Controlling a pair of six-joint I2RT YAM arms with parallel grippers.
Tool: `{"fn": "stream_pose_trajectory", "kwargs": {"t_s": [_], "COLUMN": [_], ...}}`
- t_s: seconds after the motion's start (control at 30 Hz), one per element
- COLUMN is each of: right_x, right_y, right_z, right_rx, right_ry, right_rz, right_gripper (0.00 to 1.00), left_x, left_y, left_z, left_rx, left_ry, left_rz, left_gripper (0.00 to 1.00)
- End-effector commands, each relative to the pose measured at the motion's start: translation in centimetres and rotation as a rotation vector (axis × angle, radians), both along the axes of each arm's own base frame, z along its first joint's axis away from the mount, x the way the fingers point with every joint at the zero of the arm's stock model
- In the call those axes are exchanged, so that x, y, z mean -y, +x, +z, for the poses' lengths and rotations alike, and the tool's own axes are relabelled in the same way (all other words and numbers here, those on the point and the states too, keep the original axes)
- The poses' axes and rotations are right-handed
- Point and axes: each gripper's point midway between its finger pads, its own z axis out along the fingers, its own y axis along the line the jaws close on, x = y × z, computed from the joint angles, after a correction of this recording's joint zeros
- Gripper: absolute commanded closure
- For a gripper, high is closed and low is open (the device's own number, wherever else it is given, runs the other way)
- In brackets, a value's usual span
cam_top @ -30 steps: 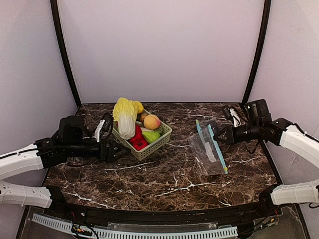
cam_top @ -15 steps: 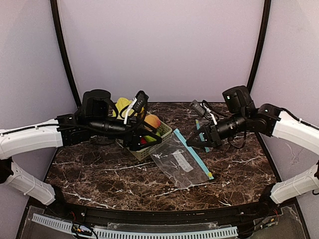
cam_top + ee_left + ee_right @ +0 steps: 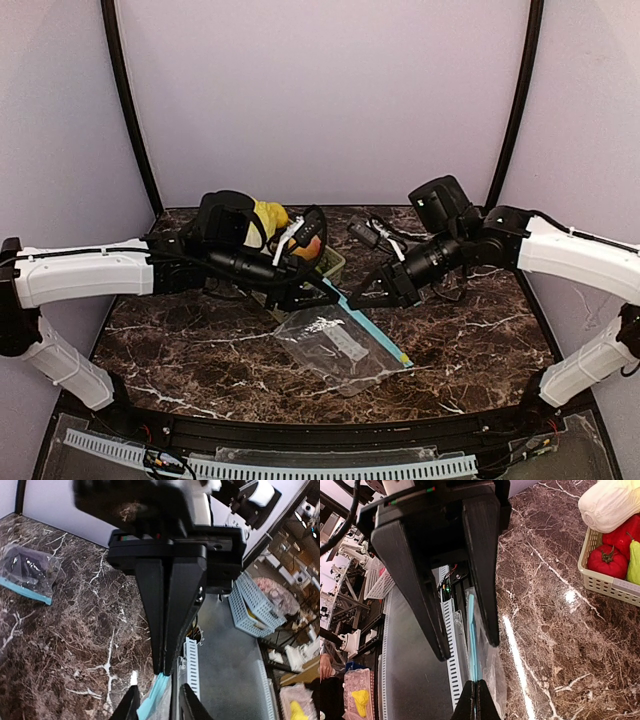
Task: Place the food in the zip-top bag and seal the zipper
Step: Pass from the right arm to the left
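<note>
The clear zip-top bag (image 3: 340,345) hangs tilted over the middle of the table, its blue zipper strip (image 3: 471,625) lifted. My right gripper (image 3: 352,300) (image 3: 476,697) is shut on that strip. My left gripper (image 3: 322,288) (image 3: 156,705) faces it, fingers apart on either side of the same strip (image 3: 152,702), with gaps showing. Tip to tip with it is the shut right gripper (image 3: 167,670). The food sits in the basket (image 3: 332,265): the peach (image 3: 308,247) shows behind my left arm, and a green fruit (image 3: 634,562) at the frame edge. The eggplant is hidden.
The cream basket (image 3: 600,582) also holds a pale cabbage (image 3: 615,502) and a red pepper (image 3: 607,560). A small clear pouch with something dark inside (image 3: 25,567) lies further off on the marble. The slotted rail (image 3: 270,468) runs along the table's near edge.
My right gripper has carried the bag left and lifted its zipper edge. My left gripper has left the basket, swung in to the bag's edge, and its fingers have narrowed around the strip.
</note>
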Motion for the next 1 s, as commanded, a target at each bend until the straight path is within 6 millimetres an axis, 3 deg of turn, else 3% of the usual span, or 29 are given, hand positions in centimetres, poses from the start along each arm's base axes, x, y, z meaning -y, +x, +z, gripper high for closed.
{"fn": "stream_pose_trajectory", "kwargs": {"t_s": [0.0,0.1,0.17,0.23,0.33,0.4,0.47,0.57,0.7,0.97], "right_x": [-0.8,-0.8,-0.8,-0.6,-0.1,0.4,1.1,2.3,3.6,4.9], "right_y": [0.9,1.2,1.5,1.8,2.4,2.7,3.0,3.5,3.2,3.1], "right_z": [2.3,2.5,2.4,2.1,2.2,2.1,1.9,1.6,3.1,2.9], "right_rx": [0.084,0.102,0.112,0.122,0.148,0.160,0.161,0.143,0.147,0.141], "right_ry": [0.048,0.059,0.052,0.045,0.049,0.055,0.066,0.100,0.215,0.276], "right_rz": [-0.018,-0.030,-0.046,-0.067,-0.115,-0.149,-0.186,-0.249,-0.288,-0.313], "right_gripper": [1.00,1.00,1.00,0.84,0.47,0.31,0.23,0.19,0.20,0.42], "left_x": [0.5,0.2,-0.2,-0.7,-1.4,-2.0,-2.7,-3.8,-5.1,-7.0], "left_y": [-1.7,-2.2,-2.2,-2.1,-1.5,-1.2,-0.7,-0.5,0.4,0.9], "left_z": [1.5,1.1,0.9,1.2,2.2,3.3,3.9,6.2,7.2,7.9], "left_rx": [-0.022,-0.033,-0.029,-0.012,0.041,0.074,0.099,0.143,0.164,0.138], "left_ry": [-0.047,-0.034,-0.029,-0.046,-0.081,-0.116,-0.153,-0.237,-0.263,-0.330], "left_rz": [-0.115,-0.126,-0.109,-0.082,-0.017,0.029,0.085,0.142,0.238,0.329], "left_gripper": [0.80,0.95,0.99,0.99,0.99,0.99,0.99,0.99,0.99,0.99]}}
